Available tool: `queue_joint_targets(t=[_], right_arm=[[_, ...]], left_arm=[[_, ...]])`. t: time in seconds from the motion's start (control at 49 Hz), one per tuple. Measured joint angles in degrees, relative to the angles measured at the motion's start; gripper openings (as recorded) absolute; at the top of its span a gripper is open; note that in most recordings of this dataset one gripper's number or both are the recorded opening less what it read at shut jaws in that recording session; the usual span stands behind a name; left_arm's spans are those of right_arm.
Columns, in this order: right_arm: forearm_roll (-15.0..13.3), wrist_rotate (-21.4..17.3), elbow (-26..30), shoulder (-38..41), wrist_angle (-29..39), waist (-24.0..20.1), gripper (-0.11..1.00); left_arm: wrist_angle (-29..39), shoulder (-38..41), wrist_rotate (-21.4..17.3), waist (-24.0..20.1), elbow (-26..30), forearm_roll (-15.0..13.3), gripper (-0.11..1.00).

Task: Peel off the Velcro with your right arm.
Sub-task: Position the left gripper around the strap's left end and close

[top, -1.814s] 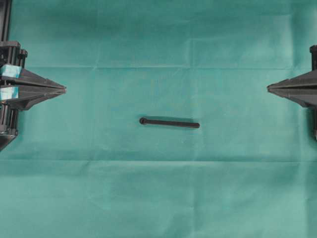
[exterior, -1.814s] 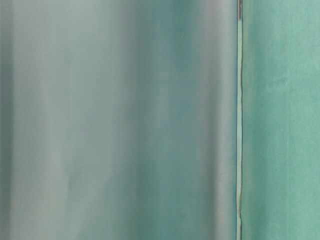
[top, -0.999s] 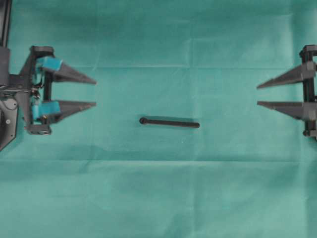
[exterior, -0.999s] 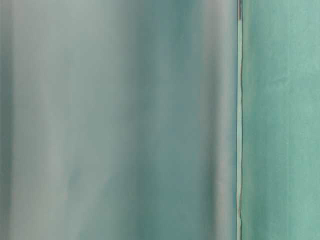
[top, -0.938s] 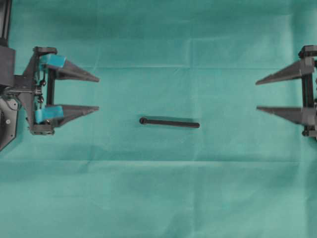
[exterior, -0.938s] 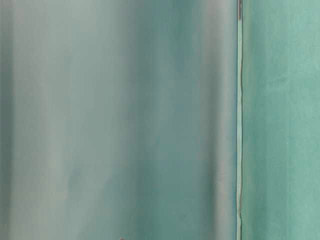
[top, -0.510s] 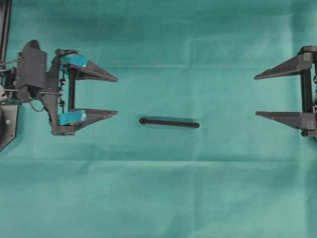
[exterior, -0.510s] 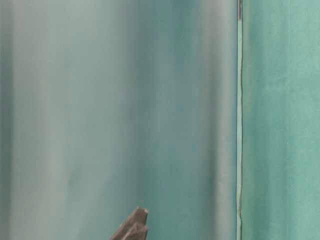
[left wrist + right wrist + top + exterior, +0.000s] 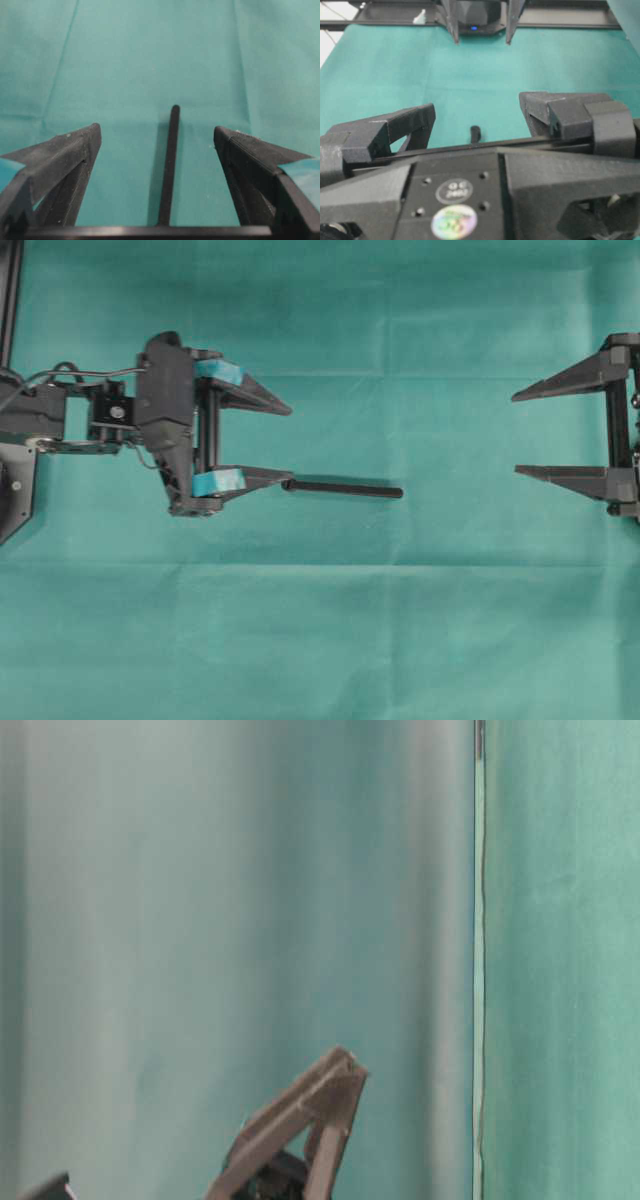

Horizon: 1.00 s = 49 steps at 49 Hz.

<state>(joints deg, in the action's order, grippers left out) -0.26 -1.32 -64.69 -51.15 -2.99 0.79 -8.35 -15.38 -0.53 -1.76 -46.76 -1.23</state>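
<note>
Over the green cloth, as I see it from my station:

Left gripper (image 9: 282,445): my left-side gripper is spread wide and holds nothing. Its two black pointed fingers carry teal pads (image 9: 219,482) near their roots. In the overhead view the nearer finger's tip (image 9: 283,480) comes right up to the knobbed end of the strip; I cannot tell whether it touches.

Left wrist view: I see both fingertips (image 9: 93,134) framing the strip, which runs straight away from the camera down the middle of the gap, clear of either finger.

Right gripper (image 9: 516,433): also fully spread and empty, its all-black pointed fingers facing the centre from the right edge of the overhead view.

Right gripper to strip: well apart, with bare cloth between its tips and the strip's plain end.

Velcro (image 9: 345,488): a thin black strip lying flat on the cloth near the middle of the overhead view, stretched left to right, its small rounded knob at the left end. From the right wrist camera I catch only its far end (image 9: 475,133) showing between the two blocky finger mounts.

Cloth (image 9: 330,630): green, covering the whole work surface, with faint fold creases across it.

Table-level view: mostly a blurred green surface; a dark angular piece of an arm (image 9: 300,1120) pokes up at the bottom edge, and I cannot tell which arm it belongs to.
</note>
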Motion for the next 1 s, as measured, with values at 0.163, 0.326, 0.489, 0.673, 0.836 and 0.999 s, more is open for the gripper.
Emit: queue_joint_targets(t=[0.163, 0.326, 0.489, 0.673, 0.836, 0.999], right_arm=[[0.0, 0.0, 0.0, 0.0, 0.09, 0.0, 0.94], [0.0, 0.0, 0.0, 0.0, 0.0, 0.0, 0.94], [0.0, 0.0, 0.0, 0.18, 0.0, 0.0, 0.94], [0.0, 0.0, 0.0, 0.79, 0.0, 0.0, 0.94], [0.0, 0.09, 0.0, 1.14, 0.0, 0.0, 0.94], [0.0, 0.0, 0.0, 1.23, 0.0, 0.0, 0.94]], left_arm=[[2.11, 2.64, 0.0, 0.0, 2.29, 0.0, 0.97], [3.6, 5.27, 0.0, 0.0, 3.96, 0.09, 0.97], [4.83, 7.73, 0.0, 0.0, 4.92, 0.0, 0.96], [4.83, 10.11, 0.0, 0.0, 5.27, 0.0, 0.96], [4.57, 14.24, 0.18, 0.09, 5.71, 0.0, 0.96], [3.87, 18.72, 0.18, 0.09, 6.86, 0.0, 0.96]])
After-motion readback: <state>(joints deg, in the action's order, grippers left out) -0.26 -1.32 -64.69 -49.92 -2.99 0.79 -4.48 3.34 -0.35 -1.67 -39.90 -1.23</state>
